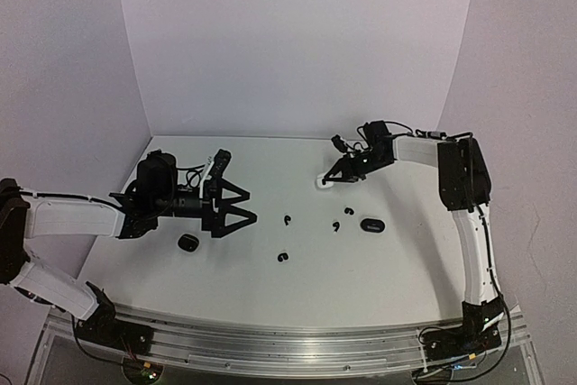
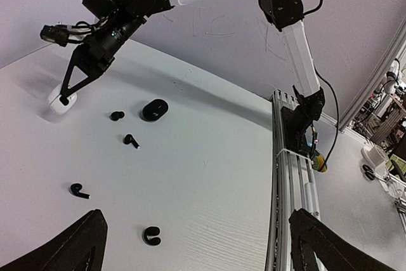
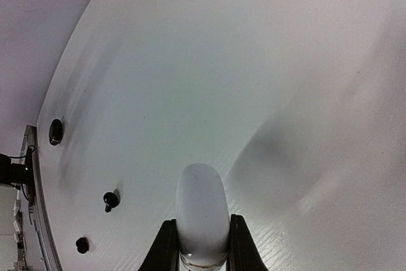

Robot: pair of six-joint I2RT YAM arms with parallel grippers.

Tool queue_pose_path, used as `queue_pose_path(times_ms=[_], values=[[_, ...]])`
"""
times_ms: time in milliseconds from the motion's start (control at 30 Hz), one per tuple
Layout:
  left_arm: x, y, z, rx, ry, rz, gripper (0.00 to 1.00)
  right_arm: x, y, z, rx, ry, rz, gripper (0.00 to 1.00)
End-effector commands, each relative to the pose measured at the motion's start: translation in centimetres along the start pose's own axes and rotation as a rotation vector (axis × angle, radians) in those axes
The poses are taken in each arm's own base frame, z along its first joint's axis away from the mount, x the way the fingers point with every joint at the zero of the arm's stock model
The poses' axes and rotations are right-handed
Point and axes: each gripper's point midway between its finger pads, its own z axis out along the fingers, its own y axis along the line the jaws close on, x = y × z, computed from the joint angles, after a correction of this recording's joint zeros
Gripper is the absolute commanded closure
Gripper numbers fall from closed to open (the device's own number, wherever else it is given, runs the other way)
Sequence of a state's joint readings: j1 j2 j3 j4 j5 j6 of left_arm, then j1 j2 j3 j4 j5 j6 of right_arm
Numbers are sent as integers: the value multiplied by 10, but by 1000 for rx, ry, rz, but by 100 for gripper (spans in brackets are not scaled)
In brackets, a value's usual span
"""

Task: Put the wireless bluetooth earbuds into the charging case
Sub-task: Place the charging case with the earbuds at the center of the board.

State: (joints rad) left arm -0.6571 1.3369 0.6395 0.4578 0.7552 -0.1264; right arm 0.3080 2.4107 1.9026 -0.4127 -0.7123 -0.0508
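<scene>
My right gripper (image 1: pixel 326 180) (image 3: pixel 202 221) is shut on a white pebble-shaped charging case (image 3: pixel 202 204) (image 2: pixel 60 102), held low at the table's far middle. Black earbuds (image 1: pixel 288 220) (image 1: pixel 336 225) (image 1: pixel 348 212) lie loose on the white table, with another (image 1: pixel 283 258) nearer the front. A black case (image 1: pixel 372 224) (image 2: pixel 154 109) rests right of them. My left gripper (image 1: pixel 242 206) (image 2: pixel 196 253) hovers open at the left, nothing between its fingers; the earbud (image 2: pixel 151 236) lies just ahead of it. A second black case (image 1: pixel 187 242) sits below the left arm.
The aluminium rail (image 1: pixel 297 340) runs along the table's near edge, with both arm bases on it. White walls close the back and sides. In the right wrist view, two black earbuds (image 3: pixel 110 200) (image 3: pixel 82 244) and a black case (image 3: pixel 56 131) lie far to the left.
</scene>
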Motion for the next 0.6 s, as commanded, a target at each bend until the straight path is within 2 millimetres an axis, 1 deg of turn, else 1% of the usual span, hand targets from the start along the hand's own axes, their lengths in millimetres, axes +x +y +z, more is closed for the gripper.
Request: queue_pose_path(times_ms=[0, 100, 300, 433, 567], values=[[-11, -4, -7, -11, -28, 50, 1, 8, -1, 11, -55, 35, 17, 100], [-9, -4, -8, -14, -27, 50, 1, 14, -6, 14, -56, 44, 26, 100], [-5, -4, -9, -23, -29, 51, 1, 30, -18, 18, -59, 70, 73, 99], [-4, -5, -10, -17, -29, 58, 0, 37, -30, 19, -41, 77, 106, 91], [-3, -5, -9, -11, -30, 62, 1, 36, -43, 19, -8, 72, 122, 82]])
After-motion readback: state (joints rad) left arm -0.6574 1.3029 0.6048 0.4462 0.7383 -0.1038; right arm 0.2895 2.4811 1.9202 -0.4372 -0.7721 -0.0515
